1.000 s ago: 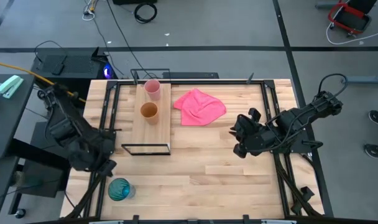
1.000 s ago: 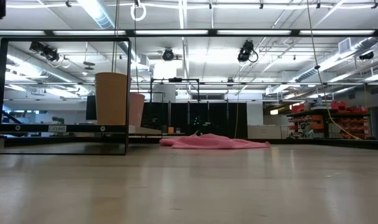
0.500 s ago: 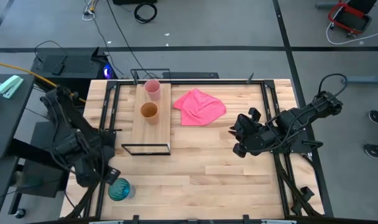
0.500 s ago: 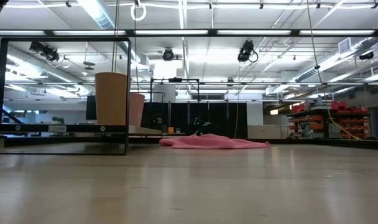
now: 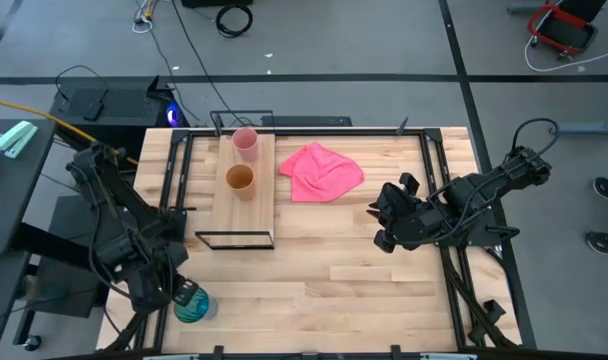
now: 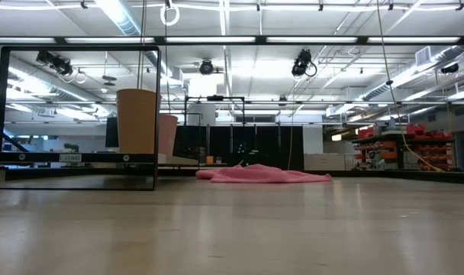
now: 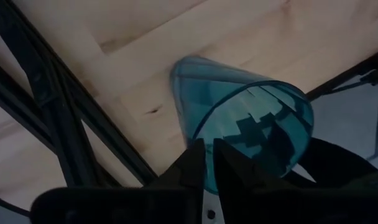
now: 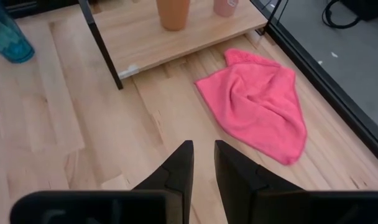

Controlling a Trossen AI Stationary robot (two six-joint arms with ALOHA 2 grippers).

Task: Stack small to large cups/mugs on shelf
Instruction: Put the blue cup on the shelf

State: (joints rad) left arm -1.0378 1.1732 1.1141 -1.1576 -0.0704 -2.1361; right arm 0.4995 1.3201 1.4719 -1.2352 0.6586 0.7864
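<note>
The teal-blue cup (image 5: 195, 306) stands upright on the table near its near left corner; it also shows in the left wrist view (image 7: 251, 118). My left gripper (image 5: 180, 291) hangs just over the cup's rim on its left side, fingers close together (image 7: 209, 163). The small pink cup (image 5: 245, 142) and the orange-brown cup (image 5: 240, 179) stand upright on the light-wood shelf (image 5: 256, 212), the pink one at its far end. My right gripper (image 5: 382, 226) waits at the table's right, part open and empty (image 8: 203, 152). My left gripper's shut fingers (image 7: 192, 163) show right at the far left part of the teal cup's rim (image 7: 198, 140), coming slanting down from the table's left. I cannot tell whether they touch it. The cup stands upright on the table.
A crumpled pink cloth (image 5: 321, 172) lies right of the shelf at the far middle. The shelf's black wire frame (image 5: 233, 240) rises at its near end. Black frame bars run along the table's left and right sides (image 5: 167, 190).
My left gripper has gone toward the table's near edge and a little right, coming down to the teal cup's rim. The cup stands where it was.
</note>
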